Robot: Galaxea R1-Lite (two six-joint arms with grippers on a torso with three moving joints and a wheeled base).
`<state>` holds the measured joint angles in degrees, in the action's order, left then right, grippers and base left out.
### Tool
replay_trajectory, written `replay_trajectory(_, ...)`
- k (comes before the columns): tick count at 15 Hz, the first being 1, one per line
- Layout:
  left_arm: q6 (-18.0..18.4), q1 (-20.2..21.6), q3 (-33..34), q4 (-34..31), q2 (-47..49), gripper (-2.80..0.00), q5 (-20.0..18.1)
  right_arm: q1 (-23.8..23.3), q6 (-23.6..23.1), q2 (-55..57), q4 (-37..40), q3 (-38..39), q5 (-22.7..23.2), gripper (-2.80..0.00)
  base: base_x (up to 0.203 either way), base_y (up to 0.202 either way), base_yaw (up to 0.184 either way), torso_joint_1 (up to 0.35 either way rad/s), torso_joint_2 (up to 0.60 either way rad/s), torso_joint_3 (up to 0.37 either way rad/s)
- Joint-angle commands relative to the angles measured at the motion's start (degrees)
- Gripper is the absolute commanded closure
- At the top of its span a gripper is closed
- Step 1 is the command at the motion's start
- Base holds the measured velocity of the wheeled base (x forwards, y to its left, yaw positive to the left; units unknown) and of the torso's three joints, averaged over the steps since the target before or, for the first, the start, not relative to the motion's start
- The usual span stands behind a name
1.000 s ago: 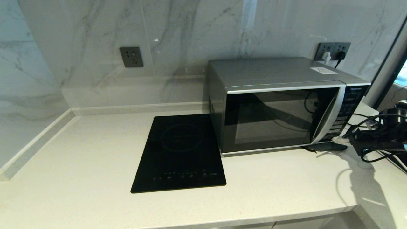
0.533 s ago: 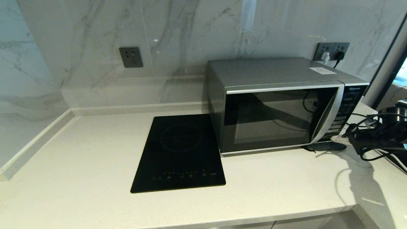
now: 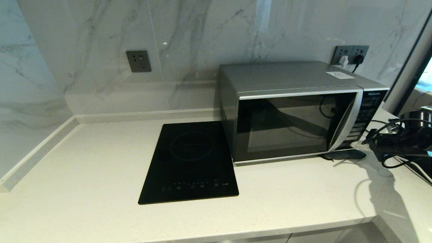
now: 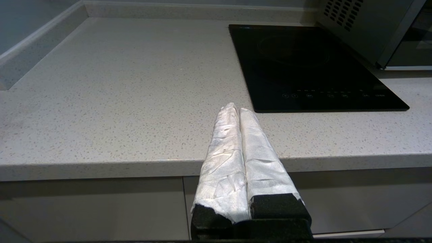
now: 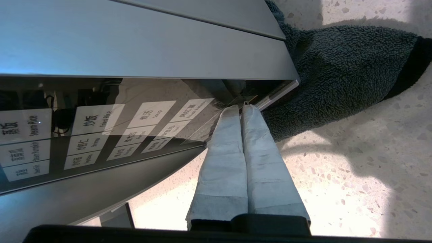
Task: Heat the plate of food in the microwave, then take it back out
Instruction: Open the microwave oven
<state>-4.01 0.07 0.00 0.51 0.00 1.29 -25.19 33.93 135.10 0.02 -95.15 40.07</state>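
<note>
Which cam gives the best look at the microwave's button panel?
Right wrist view: the button panel fills much of it, with labels such as Steam Rice and Soup readable, and the shut right pincer pointing at its lower corner. Head view shows the panel as a narrow dark strip, labels unreadable. Left wrist view shows only the microwave's vented side.

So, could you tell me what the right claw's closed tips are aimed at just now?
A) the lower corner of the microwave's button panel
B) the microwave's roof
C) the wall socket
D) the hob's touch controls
A: in the right wrist view, the shut right claw points at the bottom corner of the microwave button panel, beside a dark cloth.
</note>
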Motion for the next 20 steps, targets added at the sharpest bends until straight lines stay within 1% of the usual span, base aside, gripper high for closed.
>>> replay_trajectory(1,-0.03,0.01,0.0,0.02,0.09,0.0,0.03,0.05,0.18,-1.06,-0.29,0.47,0.36,0.0,0.0,0.0,0.0,0.0,0.0,0.0)
replay_trajectory(4,-0.03,0.01,0.0,0.02,0.09,0.0,0.03,-0.05,0.06,-2.96,-0.29,2.69,0.31,0.0,0.0,0.0,0.0,0.0,0.0,0.0)
replay_trajectory(8,-0.03,0.01,0.0,0.02,0.09,0.0,0.03,-0.88,-0.27,-9.5,-0.21,8.41,-0.32,0.0,0.0,0.0,0.0,0.0,0.0,0.0)
replay_trajectory(11,-0.03,0.01,0.0,0.02,0.09,0.0,0.03,-1.89,-0.6,-17.46,0.23,13.83,-2.02,0.0,0.0,0.0,0.0,0.0,0.0,0.0)
replay_trajectory(15,-0.03,0.01,0.0,0.02,0.09,0.0,0.03,-3.0,-0.73,-32.93,1.49,22.93,-5.19,0.0,0.0,0.0,0.0,0.0,0.0,0.0)
replay_trajectory(17,-0.03,0.01,0.0,0.02,0.09,0.0,0.03,-3.11,-1.29,-41.21,4.74,26.09,-7.48,0.0,0.0,0.0,0.0,0.0,0.0,0.0)
replay_trajectory(20,-0.03,0.01,0.0,0.02,0.09,0.0,0.03,-2.55,-4.63,-53.2,15.71,27.86,-12.32,0.0,0.0,0.0,0.0,0.0,0.0,0.0)
